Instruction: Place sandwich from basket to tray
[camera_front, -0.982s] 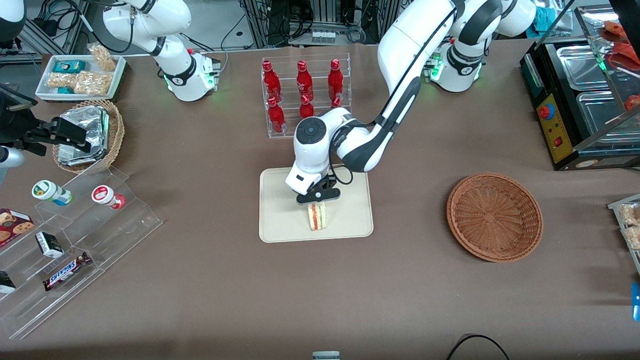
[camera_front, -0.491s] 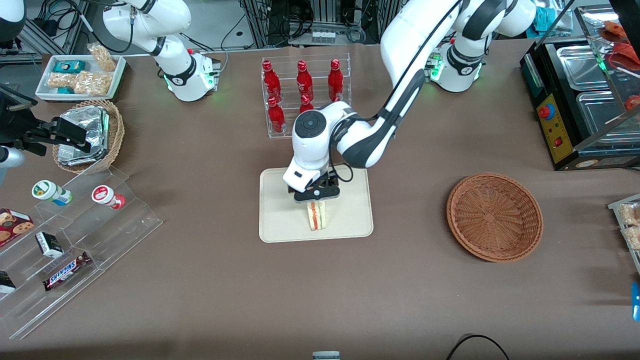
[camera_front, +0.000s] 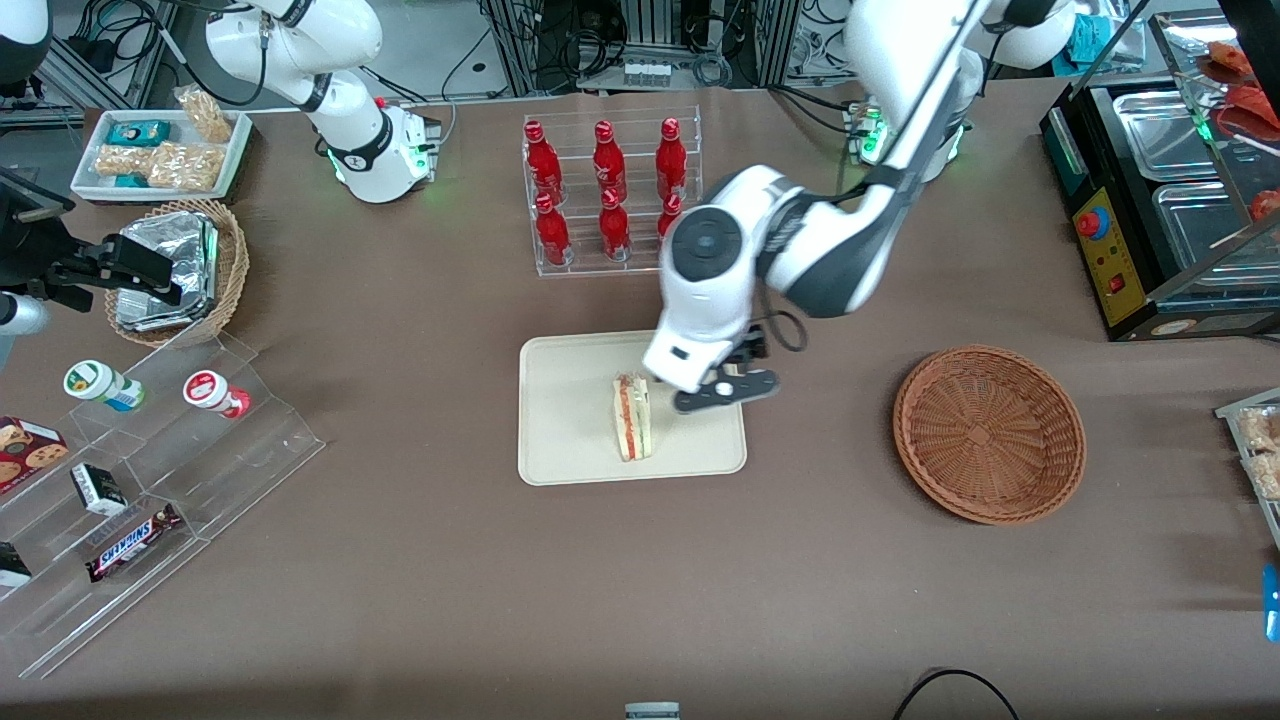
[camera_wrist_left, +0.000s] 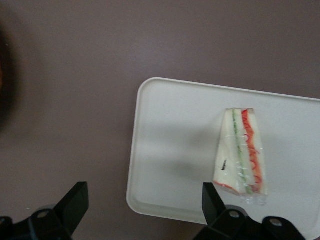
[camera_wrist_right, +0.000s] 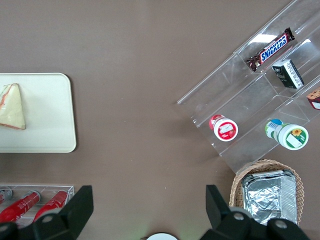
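Note:
The sandwich lies on its side on the cream tray, free of any grip; its red and green layers also show in the left wrist view. My left gripper hovers open and empty above the tray's edge nearest the basket, a short way off the sandwich. In the wrist view the gripper spans a corner of the tray with nothing between the fingers. The reddish-brown basket sits empty toward the working arm's end of the table.
A clear rack of red bottles stands farther from the front camera than the tray. Toward the parked arm's end are a stepped acrylic display, a tan basket of foil packets and a white snack bin. A food warmer sits past the basket.
The gripper has let go of the sandwich, risen and swung away toward the basket. The sandwich stays on the tray where it was set.

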